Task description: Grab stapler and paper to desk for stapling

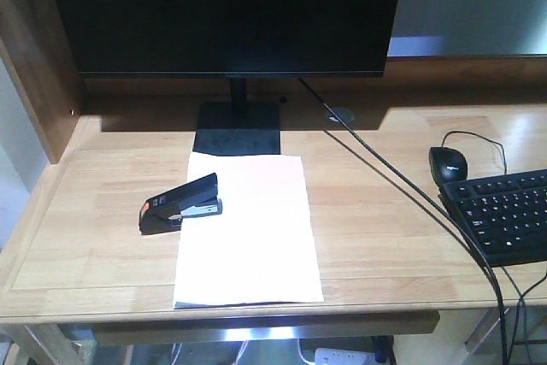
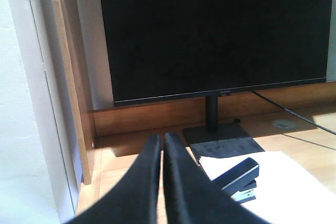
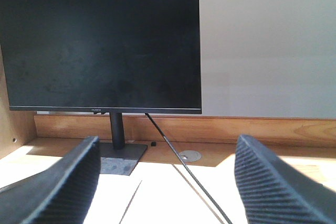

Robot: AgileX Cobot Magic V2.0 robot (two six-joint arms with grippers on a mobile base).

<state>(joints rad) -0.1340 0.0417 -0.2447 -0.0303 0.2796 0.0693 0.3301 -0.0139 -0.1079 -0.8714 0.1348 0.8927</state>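
The black stapler (image 1: 181, 204), orange at its rear, lies on the left edge of the white paper (image 1: 252, 237). The sheet lies flat on the light-wood desk (image 1: 385, 237) in front of the monitor stand. Neither gripper shows in the front view. In the left wrist view my left gripper (image 2: 163, 137) is shut with nothing between its fingers. It hovers to the left of and nearer than the stapler (image 2: 236, 179) and paper (image 2: 286, 187). My right gripper (image 3: 167, 140) stands wide open and empty over the sunlit desk, facing the monitor.
A black monitor (image 1: 226, 14) stands at the back on a square base (image 1: 238, 130). A black cable (image 1: 402, 194) runs diagonally across the desk to the front right. A black mouse (image 1: 448, 164) and keyboard (image 1: 508, 215) lie at the right. A wooden side panel (image 1: 34, 66) rises at the left.
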